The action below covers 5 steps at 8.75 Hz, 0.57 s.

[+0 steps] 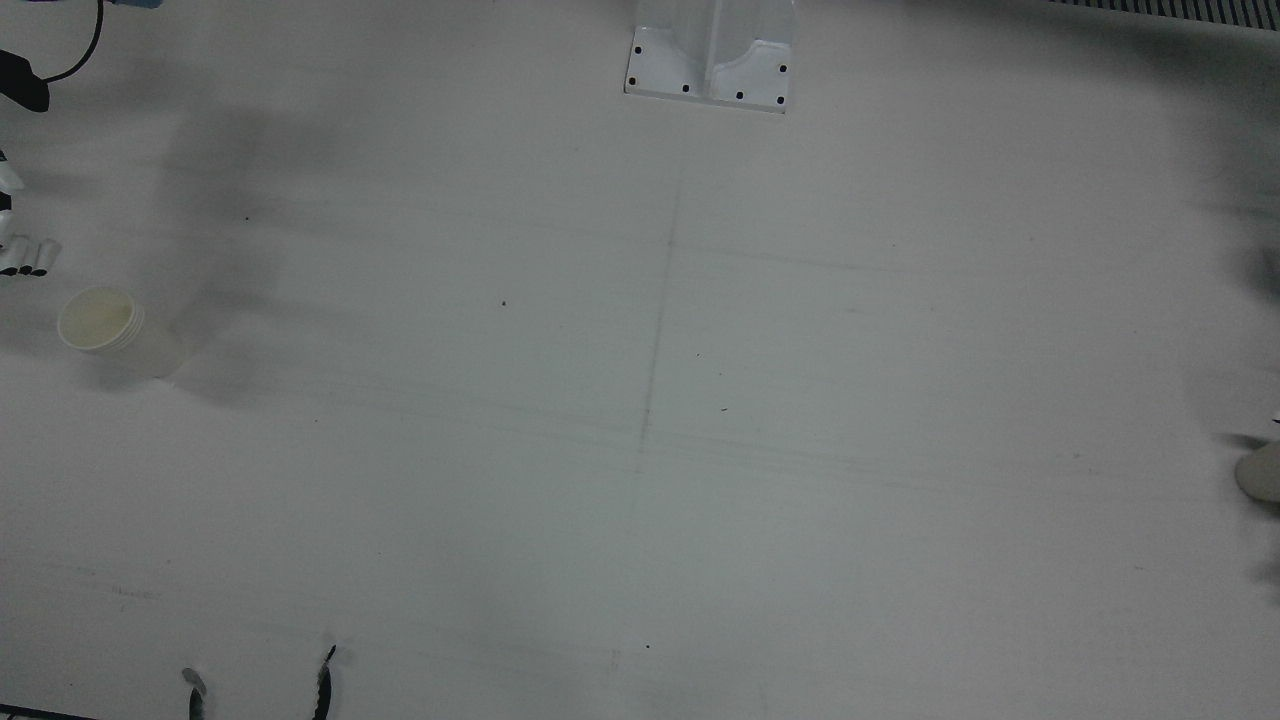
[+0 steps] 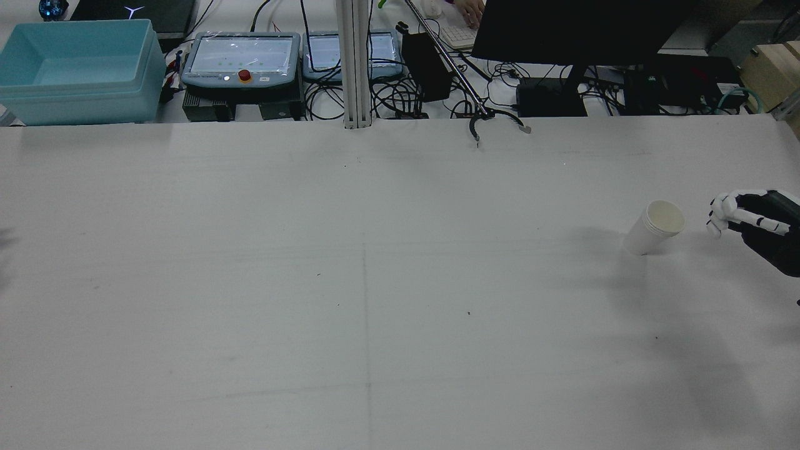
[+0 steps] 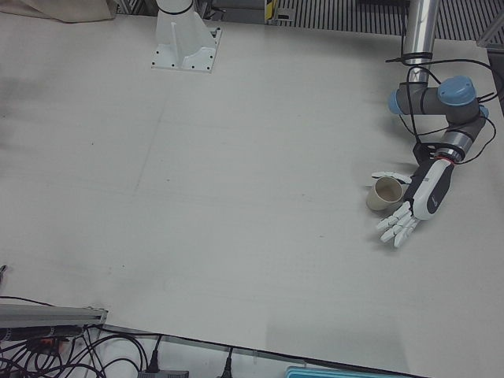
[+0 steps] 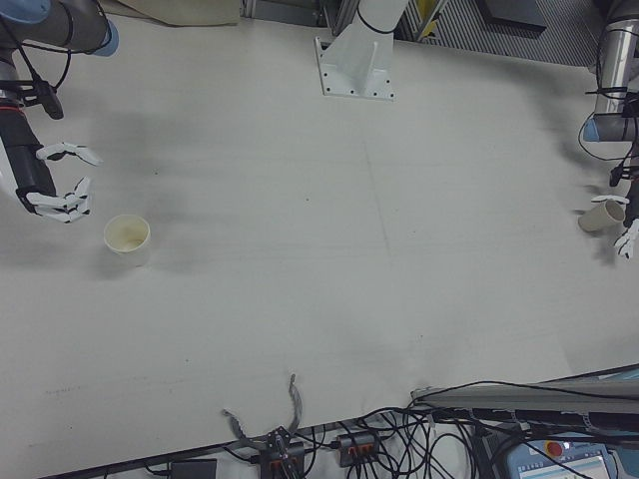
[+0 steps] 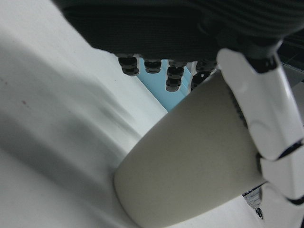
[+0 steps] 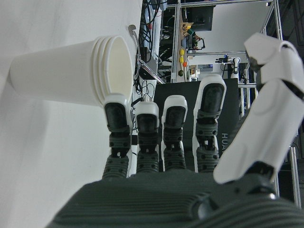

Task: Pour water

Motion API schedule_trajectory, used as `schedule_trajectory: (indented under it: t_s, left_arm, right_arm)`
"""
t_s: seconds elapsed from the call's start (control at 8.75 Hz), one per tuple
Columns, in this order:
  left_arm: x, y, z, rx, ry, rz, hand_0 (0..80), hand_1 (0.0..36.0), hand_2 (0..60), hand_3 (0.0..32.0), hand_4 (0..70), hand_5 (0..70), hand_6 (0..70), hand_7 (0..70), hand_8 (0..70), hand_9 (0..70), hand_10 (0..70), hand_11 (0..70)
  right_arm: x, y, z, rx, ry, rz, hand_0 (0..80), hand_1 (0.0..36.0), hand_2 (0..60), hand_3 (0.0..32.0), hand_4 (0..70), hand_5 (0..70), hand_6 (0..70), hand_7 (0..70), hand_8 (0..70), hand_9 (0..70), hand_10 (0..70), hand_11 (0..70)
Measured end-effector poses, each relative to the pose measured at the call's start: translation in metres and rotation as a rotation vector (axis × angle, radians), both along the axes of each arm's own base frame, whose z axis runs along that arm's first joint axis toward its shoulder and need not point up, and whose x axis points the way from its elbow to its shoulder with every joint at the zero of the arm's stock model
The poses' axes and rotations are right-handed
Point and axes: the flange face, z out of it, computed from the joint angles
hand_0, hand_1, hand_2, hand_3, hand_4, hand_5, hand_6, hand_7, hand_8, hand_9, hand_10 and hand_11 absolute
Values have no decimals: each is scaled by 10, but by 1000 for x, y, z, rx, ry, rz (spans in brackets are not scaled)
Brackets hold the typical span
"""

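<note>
Hovering beside two cups [image 4: 127, 238] [image 3: 385, 194], right hand [image 4: 58, 195] open, left hand [image 3: 409, 211] open too, risking tipping either light cup with a clumsy close

White table, cluttered far edge

The table [image 2: 250, 281] was bare and faintly scuffed; beyond it sat a blue bin [image 2: 75, 69], two pendant screens [image 2: 242, 57], tangled cables [image 2: 400, 94] and a dark monitor [image 2: 581, 28].

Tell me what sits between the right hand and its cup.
Nothing: in the rear view only bare table separates the right hand from the cup. The right-front view shows the same gap.
</note>
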Motion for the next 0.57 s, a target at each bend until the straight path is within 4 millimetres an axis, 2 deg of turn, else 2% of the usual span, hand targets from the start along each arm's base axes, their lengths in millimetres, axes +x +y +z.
schedule_trajectory:
  t_s: [0.11, 0.23, 0.34, 0.46, 0.57]
  left_arm:
    - [0, 0, 0, 1, -1, 0, 481, 104, 205, 0, 647, 423, 127, 136, 70, 50, 50, 73]
    - [0, 0, 0, 1, -1, 0, 510, 130, 217, 0, 700, 663, 156, 158, 87, 70, 55, 80]
    - [0, 0, 0, 0, 2, 0, 625, 209, 194, 0, 700, 700, 194, 182, 110, 95, 68, 105]
    - [0, -1, -1, 0, 8, 1, 800, 328, 247, 0, 700, 700, 228, 202, 132, 116, 85, 140]
    - [0, -1, -3, -2, 13, 1, 800, 360, 540, 0, 700, 700, 242, 212, 142, 128, 97, 165]
  right_arm:
    - [0, 0, 0, 0, 0, 0, 474, 104, 298, 0, 467, 401, 507, 571, 471, 630, 408, 572]
    - [0, 0, 0, 0, 0, 0, 474, 106, 295, 0, 459, 397, 503, 567, 468, 627, 408, 572]
    - [0, 0, 0, -1, 0, 0, 474, 104, 295, 0, 458, 397, 502, 566, 469, 628, 409, 574]
    - [0, 1, 0, -1, 0, 0, 473, 104, 294, 0, 452, 393, 499, 563, 468, 627, 410, 575]
    - [1, 2, 2, -4, 2, 0, 473, 105, 296, 0, 446, 392, 497, 561, 468, 626, 410, 575]
